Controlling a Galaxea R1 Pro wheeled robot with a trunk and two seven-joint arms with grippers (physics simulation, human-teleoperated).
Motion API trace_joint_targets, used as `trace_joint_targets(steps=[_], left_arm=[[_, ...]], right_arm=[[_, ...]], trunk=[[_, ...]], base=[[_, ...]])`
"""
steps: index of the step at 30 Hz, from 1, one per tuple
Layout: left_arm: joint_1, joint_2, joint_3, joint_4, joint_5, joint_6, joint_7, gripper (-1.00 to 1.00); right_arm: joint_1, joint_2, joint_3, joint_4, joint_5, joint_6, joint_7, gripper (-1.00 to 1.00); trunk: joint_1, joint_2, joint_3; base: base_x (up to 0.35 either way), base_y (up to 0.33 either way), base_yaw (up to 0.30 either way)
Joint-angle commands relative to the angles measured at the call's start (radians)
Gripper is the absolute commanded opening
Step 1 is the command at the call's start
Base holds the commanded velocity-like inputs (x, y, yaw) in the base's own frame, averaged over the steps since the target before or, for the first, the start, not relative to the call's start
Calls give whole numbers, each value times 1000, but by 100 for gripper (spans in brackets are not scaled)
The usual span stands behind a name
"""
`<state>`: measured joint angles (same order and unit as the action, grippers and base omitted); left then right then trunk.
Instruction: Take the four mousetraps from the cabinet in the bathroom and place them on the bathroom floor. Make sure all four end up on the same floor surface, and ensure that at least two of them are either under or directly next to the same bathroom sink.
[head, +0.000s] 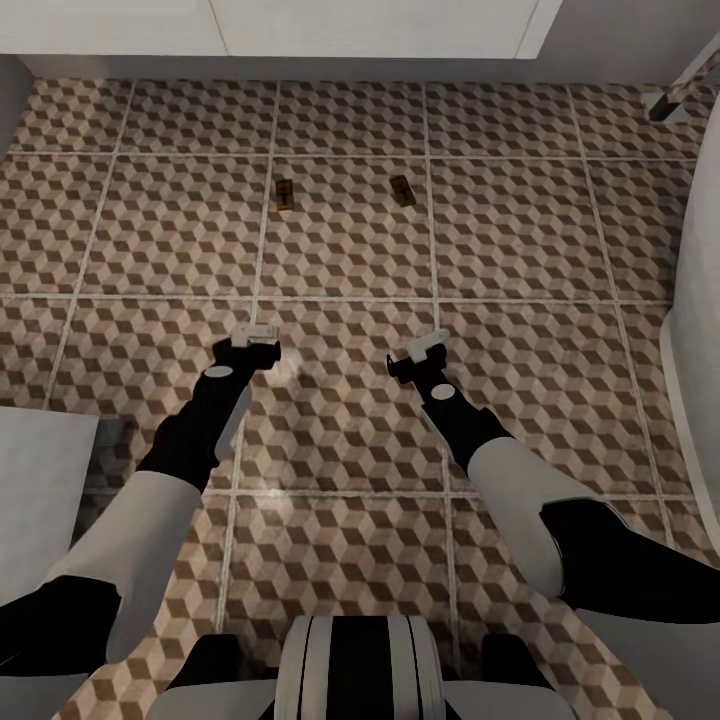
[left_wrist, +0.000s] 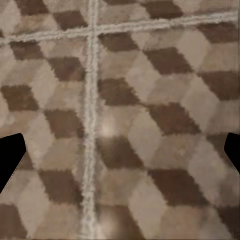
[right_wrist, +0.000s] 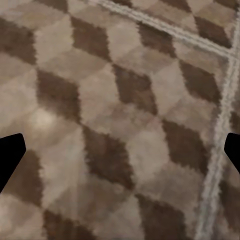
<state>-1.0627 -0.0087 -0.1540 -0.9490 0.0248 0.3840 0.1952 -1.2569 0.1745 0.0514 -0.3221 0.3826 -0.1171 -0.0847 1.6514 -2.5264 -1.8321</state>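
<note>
Patterned bathroom floor (head: 350, 250) carries two mousetraps (head: 285, 194) (head: 402, 190) near the white unit's (head: 300, 30) foot, likely the sink's, while both claws, left (head: 254, 340) and right (head: 420, 352), hang spread and empty.

Even soft light, blurry wrist close-ups

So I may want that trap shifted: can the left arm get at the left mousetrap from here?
Probably yes. The left mousetrap lies flat on open floor ahead of the left gripper, nothing between them, and the gripper is open and empty. It would need a forward stretch, though.
</note>
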Motion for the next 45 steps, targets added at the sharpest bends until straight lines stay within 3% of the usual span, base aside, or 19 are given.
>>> trace_joint_targets(steps=[1,37,45], left_arm=[[0,1,-3,-4,2,5,7,100],[6,1,-4,1,-4,6,8,100],[9,0,-4,46,-4,4,9,100]], right_arm=[[-1,0,4,1,7,-1,-8,100],[3,0,4,31,9,-6,-8,100],[5,0,3,85,9,-86,-16,100]], trunk=[[0,0,0],[-16,8,139],[-20,10,170]], base=[[0,0,0],[0,0,0],[0,0,0]])
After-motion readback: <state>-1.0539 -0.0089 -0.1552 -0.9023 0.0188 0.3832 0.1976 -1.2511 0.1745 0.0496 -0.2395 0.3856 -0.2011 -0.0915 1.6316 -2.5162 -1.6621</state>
